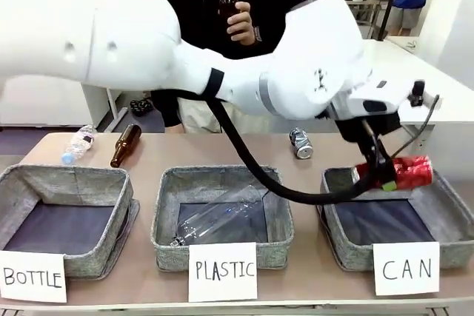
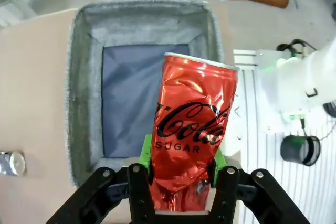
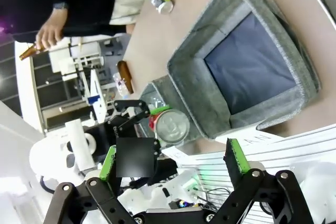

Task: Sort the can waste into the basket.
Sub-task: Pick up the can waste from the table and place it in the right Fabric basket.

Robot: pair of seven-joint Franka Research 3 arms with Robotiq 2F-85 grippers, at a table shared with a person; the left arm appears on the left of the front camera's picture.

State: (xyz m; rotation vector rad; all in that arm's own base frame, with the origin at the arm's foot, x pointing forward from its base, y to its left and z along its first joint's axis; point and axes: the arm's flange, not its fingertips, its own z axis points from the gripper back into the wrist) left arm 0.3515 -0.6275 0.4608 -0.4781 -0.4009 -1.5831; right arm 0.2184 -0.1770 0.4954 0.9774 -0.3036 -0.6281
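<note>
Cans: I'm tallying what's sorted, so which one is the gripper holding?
The red can, clamped in the left gripper over the CAN basket; the silver can lies loose on the table.

A tan table (image 1: 178, 149) spans the frame. Along its near edge three grey bins sit in a row: BOTTLE bin (image 1: 67, 175) lower left, PLASTIC bin (image 1: 192, 174) centre, CAN bin (image 1: 348, 255) lower right, each with a white card (image 1: 222, 271) in front. Behind them lie a clear bottle (image 1: 78, 143) and a brown bottle (image 1: 125, 146) at mid-left, and a silver can (image 1: 301, 143) right of centre.
</note>
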